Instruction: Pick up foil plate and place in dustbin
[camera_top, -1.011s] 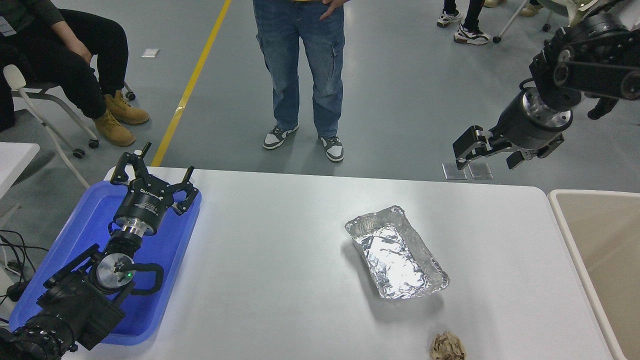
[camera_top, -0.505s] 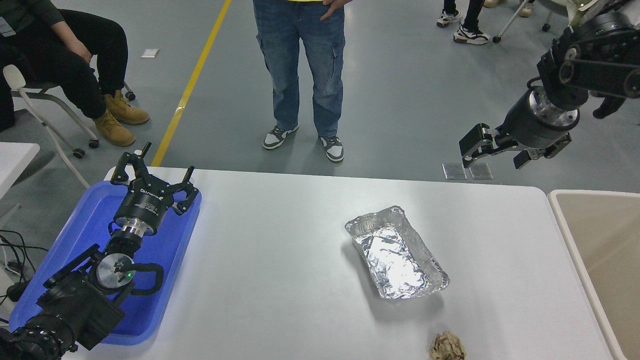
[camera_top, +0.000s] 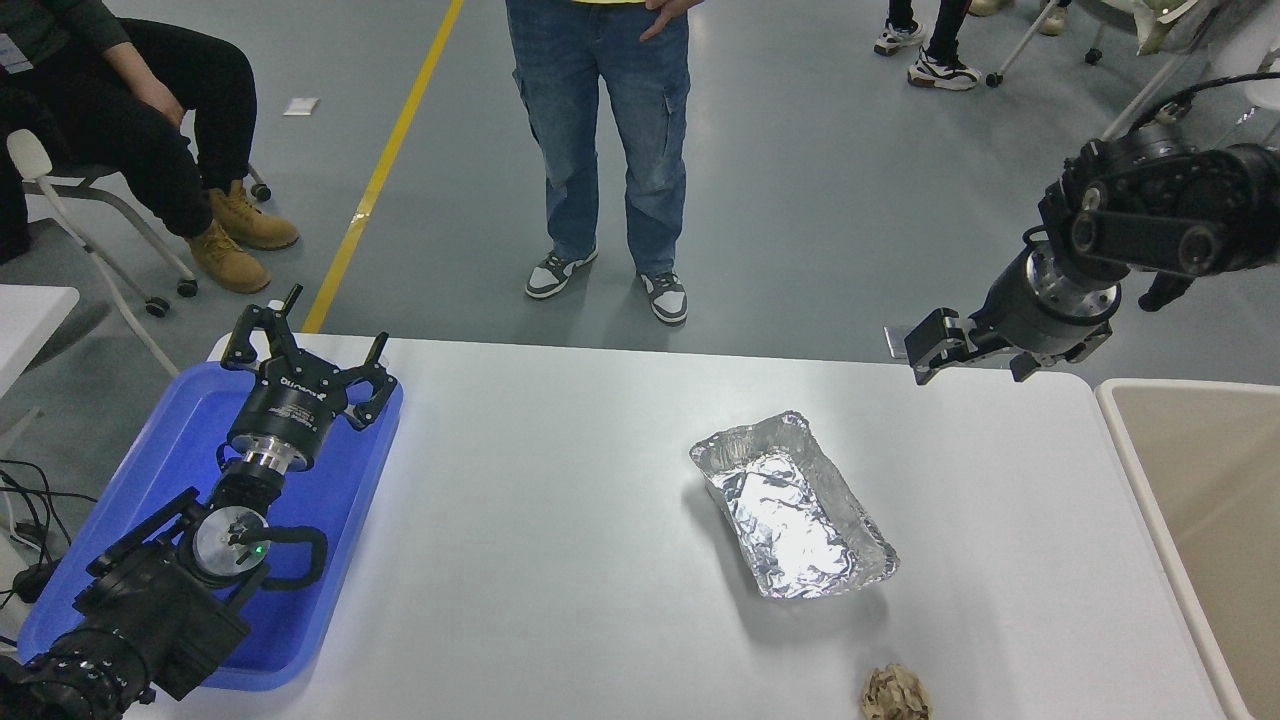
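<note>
Bright, even overhead light, sharp focus all over, no motion blur. Bench (camera_top: 560, 520) white with soft sheen near centre. Foil plate (camera_top: 793, 506) throws specular glints and a soft shadow to its lower left. Mild wide-angle stretch at edges.

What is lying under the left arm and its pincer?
A blue tray lies under the left pincer and its arm. Its rim and bare floor show around them. The arm covers much of the tray's middle and near end, so anything there cannot be seen.
</note>
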